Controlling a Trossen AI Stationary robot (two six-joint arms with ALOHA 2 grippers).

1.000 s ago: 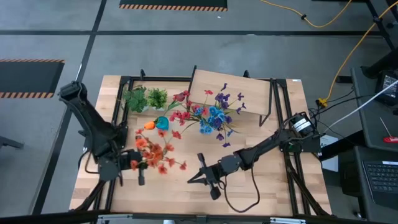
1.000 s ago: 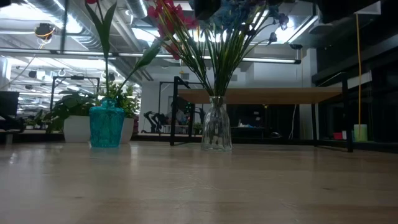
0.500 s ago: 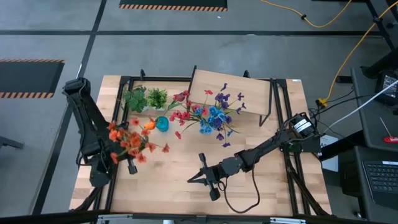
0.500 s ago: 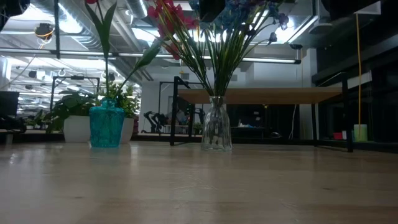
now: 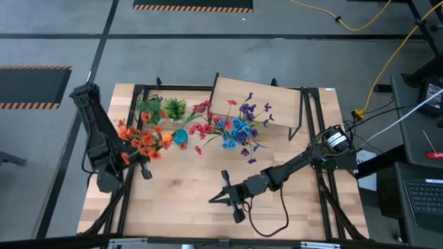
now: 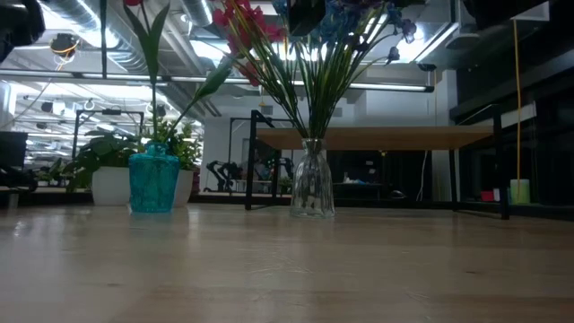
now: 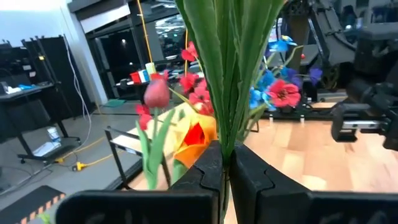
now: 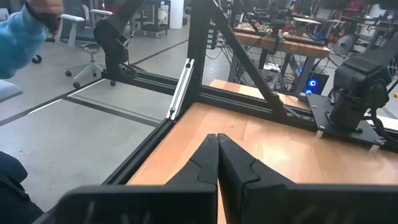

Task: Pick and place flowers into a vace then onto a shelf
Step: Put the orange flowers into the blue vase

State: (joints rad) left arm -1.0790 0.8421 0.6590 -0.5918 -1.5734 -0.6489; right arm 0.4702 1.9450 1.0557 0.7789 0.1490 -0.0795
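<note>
An orange flower spray is held by its green stems in the left gripper, whose fingers are clamped on them, above the table's left side near the teal vase. Other flowers stand in a clear glass vase before the shelf. The right gripper is seen pressed shut, empty, well above the front of the table

In the low view the upper blooms of the flowers in the clear glass vase are cut off by the edge. In the left wrist view the green stems run out of the picture beyond the left gripper, their orange blooms unseen there.
</note>
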